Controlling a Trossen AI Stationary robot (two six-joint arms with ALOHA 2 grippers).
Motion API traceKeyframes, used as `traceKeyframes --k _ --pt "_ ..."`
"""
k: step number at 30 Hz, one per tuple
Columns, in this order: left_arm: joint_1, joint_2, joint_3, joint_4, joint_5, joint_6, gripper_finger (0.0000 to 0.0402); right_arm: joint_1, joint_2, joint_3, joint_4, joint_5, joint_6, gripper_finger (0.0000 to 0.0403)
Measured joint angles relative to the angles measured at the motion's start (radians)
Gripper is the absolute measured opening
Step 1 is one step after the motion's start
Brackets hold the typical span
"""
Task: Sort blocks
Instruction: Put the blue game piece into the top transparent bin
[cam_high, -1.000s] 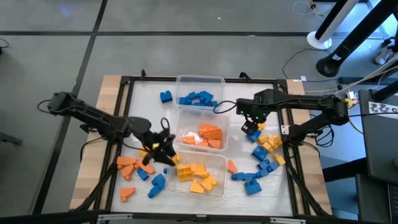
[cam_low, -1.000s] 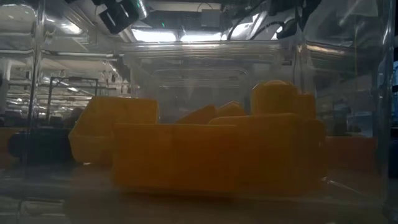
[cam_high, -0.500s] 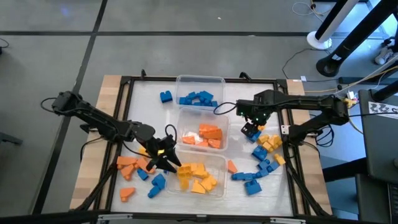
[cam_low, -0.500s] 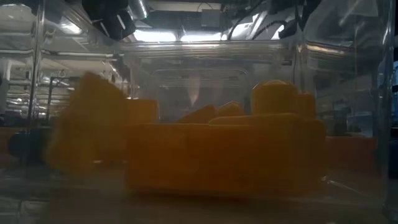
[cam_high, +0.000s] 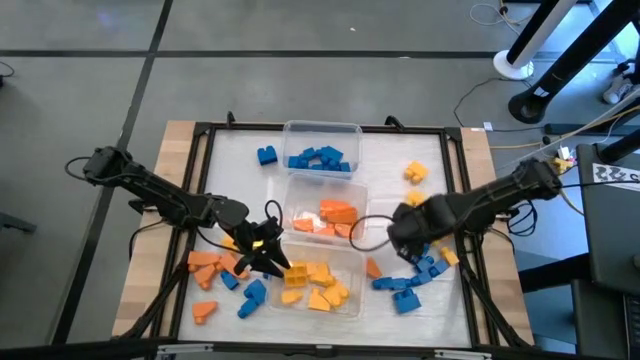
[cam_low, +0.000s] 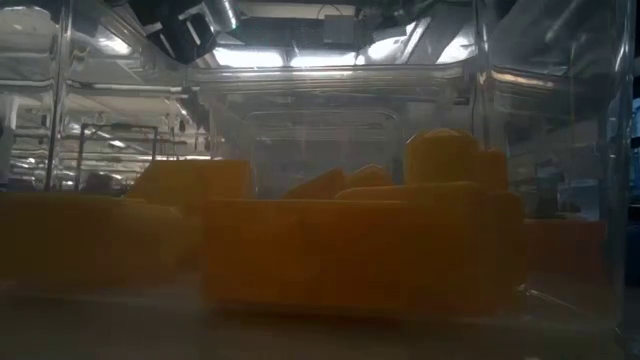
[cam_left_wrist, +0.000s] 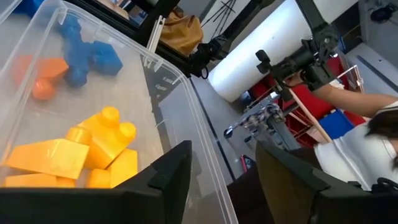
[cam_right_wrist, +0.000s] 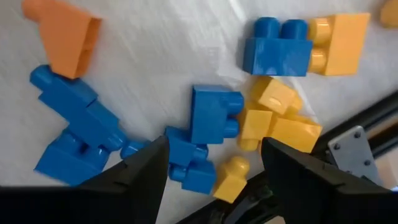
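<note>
The left gripper (cam_high: 272, 262) hangs at the near tub's (cam_high: 352, 262) left edge, its fingers (cam_left_wrist: 168, 177) apart and empty. The right gripper (cam_high: 405, 238) is well above the blue and yellow blocks (cam_right_wrist: 214, 115) near the worktop's (cam_high: 235, 150) right edge, fingers (cam_right_wrist: 146, 165) wide, holding nothing. Yellow blocks (cam_left_wrist: 102, 140) lie inside the tub.

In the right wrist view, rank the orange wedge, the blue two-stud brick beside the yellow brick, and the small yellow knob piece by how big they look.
1. Orange wedge and blue two-stud brick: too alike to rank.
2. Small yellow knob piece: clearly smallest, though partly hidden at the gripper's edge.
</note>
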Motion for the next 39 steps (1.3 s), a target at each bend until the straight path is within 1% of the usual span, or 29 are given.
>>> traceKeyframes --k 2,5,9,14,16,19,21,28,36,39 --pt "0.0 0.0 0.0 0.002 0.0 0.0 0.0167 0.034 0.016 0.0 -0.007 0.032 0.05 0.0253" --pt "0.0 0.0 0.0 0.004 0.0 0.0 0.0167 0.057 0.048 0.0 -0.018 0.051 0.102 0.0253" --pt "0.0 0.0 0.0 0.004 0.001 0.0 0.0167 0.074 0.105 0.0 -0.017 0.045 0.104 0.0253" --pt "-0.002 0.0 0.0 0.003 0.001 0.0 0.0166 0.072 0.163 -0.009 -0.022 0.007 0.098 0.0253" --pt "-0.002 0.0 0.0 0.002 0.001 0.0 0.0166 0.071 0.162 -0.051 -0.002 -0.007 0.098 0.0253" --pt "-0.002 0.0 0.0 -0.001 0.001 0.0 0.0166 0.071 0.156 -0.134 0.05 -0.08 0.103 0.0253" --pt "-0.002 0.0 0.0 -0.007 0.001 0.001 0.0166 0.072 0.154 -0.181 0.081 -0.104 0.104 0.0253" --pt "-0.002 0.0 0.0 -0.017 0.001 0.003 0.0166 0.071 0.154 -0.288 0.261 -0.106 0.071 0.0253" --pt "-0.001 0.0 0.0 -0.019 0.001 0.0 0.0166 0.071 0.154 -0.367 0.297 -0.099 0.069 0.0253" --pt "-0.001 0.0 0.0 -0.019 0.001 0.0 0.0166 0.071 0.154 -0.392 0.359 -0.088 0.051 0.0253"
